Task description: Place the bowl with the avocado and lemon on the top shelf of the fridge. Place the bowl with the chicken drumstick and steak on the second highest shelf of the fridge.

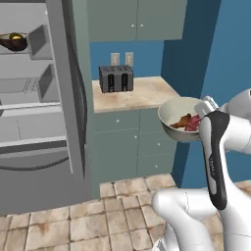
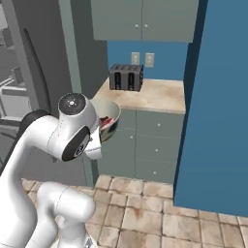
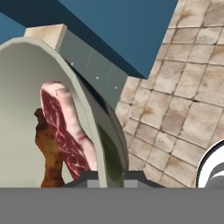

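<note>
- Currently the gripper (image 3: 106, 175) is clamped on the rim of the pale bowl (image 1: 176, 113), carried in the air in front of the counter (image 1: 132, 93).
- Bowl contents: steak (image 3: 65, 131) and chicken drumstick (image 3: 49, 153), lying side by side.
- Left base view: dark wooden bowl (image 1: 13, 43) with lemon (image 1: 17, 37) sits inside the open fridge (image 1: 39, 98), left of the counter.
- Toaster (image 2: 126, 77) on the counter; no legible writing.
</note>
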Motion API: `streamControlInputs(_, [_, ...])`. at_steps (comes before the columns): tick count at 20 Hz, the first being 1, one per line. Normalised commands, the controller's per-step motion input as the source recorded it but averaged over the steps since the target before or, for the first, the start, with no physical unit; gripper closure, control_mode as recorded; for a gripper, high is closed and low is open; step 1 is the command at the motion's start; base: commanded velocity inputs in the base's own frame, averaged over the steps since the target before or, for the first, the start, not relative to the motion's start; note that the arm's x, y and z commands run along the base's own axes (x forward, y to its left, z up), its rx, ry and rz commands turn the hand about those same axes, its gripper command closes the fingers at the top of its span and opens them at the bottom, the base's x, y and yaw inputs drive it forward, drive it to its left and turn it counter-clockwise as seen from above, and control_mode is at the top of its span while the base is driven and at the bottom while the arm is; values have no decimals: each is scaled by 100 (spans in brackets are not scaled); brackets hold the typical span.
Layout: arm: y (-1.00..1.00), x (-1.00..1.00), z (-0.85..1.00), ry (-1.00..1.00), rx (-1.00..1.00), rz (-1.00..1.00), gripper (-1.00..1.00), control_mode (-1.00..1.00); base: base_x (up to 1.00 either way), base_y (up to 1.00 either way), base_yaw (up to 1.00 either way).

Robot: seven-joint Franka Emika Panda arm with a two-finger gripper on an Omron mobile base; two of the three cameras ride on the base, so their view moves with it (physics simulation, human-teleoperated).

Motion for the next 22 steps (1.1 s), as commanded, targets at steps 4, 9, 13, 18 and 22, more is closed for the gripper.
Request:
streamControlInputs(4, [0, 0, 0, 0, 0, 0, 100, 100, -100, 17, 4])
streamControlInputs(9, [0, 0, 0, 0, 0, 0, 100, 100, -98, 66, 14])
streamControlInputs(13, [0, 0, 0, 0, 0, 0, 100, 100, -97, 86, 19])
streamControlInputs(18, [0, 0, 0, 0, 0, 0, 100, 100, -99, 69, 42])
streamControlInputs(22, [0, 0, 0, 0, 0, 0, 100, 100, -93, 85, 55])
